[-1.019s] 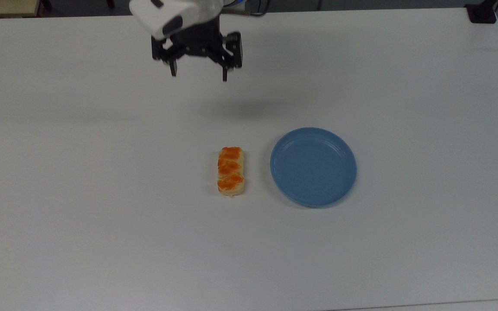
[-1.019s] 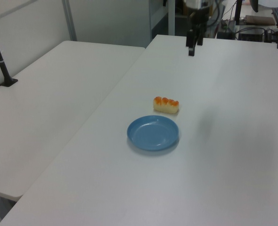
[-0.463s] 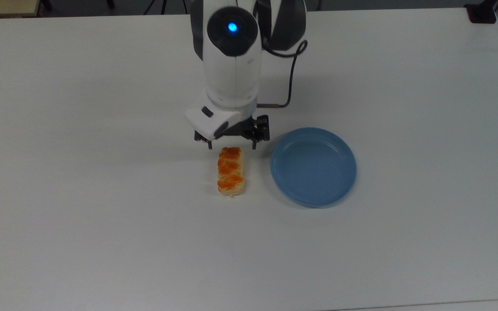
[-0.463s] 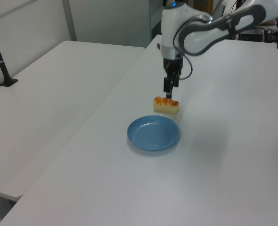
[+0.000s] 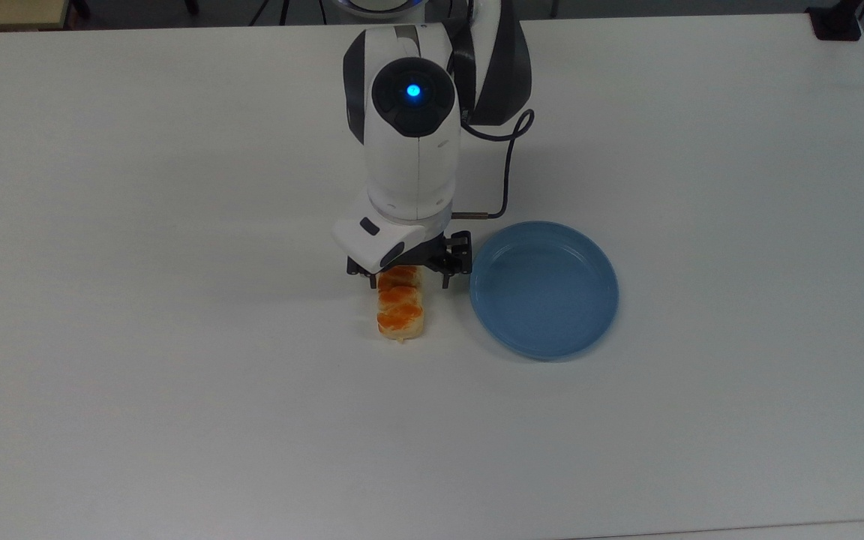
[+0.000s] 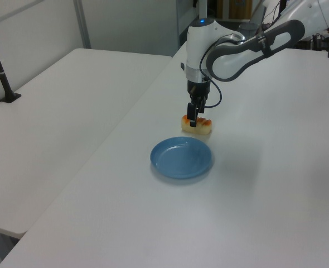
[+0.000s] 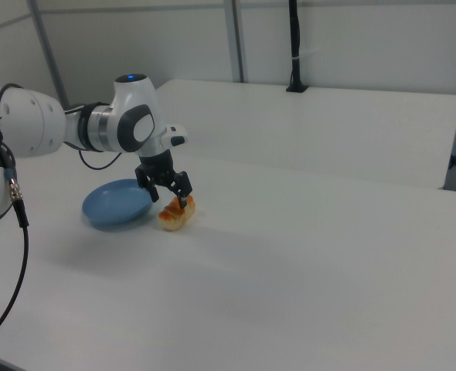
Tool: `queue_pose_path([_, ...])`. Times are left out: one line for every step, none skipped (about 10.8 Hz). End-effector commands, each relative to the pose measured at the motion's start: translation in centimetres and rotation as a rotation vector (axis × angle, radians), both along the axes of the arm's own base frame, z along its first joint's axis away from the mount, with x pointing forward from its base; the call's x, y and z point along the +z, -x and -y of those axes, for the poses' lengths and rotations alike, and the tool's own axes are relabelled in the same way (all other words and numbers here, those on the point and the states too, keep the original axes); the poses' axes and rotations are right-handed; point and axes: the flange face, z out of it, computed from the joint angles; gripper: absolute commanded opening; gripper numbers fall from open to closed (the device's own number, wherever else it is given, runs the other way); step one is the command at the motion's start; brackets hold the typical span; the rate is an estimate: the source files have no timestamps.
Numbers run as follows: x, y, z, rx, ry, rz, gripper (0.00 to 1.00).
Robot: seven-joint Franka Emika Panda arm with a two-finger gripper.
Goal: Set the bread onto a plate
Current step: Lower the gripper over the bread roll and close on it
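We see the gripper [image 5: 407, 283], fingers spread and gripping nothing, straddling the bread [image 5: 400, 309] beside the empty plate [image 5: 544, 289]; grasp, lift and placement remain.

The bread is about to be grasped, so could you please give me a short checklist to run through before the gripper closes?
1. Gripper open: ok, one finger on either side of the bread in the top view.
2. Gripper centred along the bread: not ok, it straddles the end toward the top view's top, not the middle.
3. Fingers low enough to grip the sides: cannot tell; in the right view the gripper is down at the bread's top.
4. Plate free to receive: ok, nothing lies in it.
5. Path to the plate: ok, bare table and a narrow gap between bread and plate.
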Motion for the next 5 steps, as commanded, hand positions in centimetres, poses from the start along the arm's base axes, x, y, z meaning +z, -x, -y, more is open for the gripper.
queue_pose_path([-1.3,-0.9,0.3,-0.021,-0.002,0.037,0.89])
queue_pose_path([-2.1,-1.1,0.9,-0.028,-0.001,0.042,0.89])
queue_pose_path([-2.8,-1.1,1.1,-0.028,0.000,0.034,0.82])
queue_pose_path([-2.8,-1.1,1.2,-0.017,0.011,0.035,0.77])
queue_pose_path([-2.8,-1.1,1.3,-0.002,0.030,0.036,0.66])
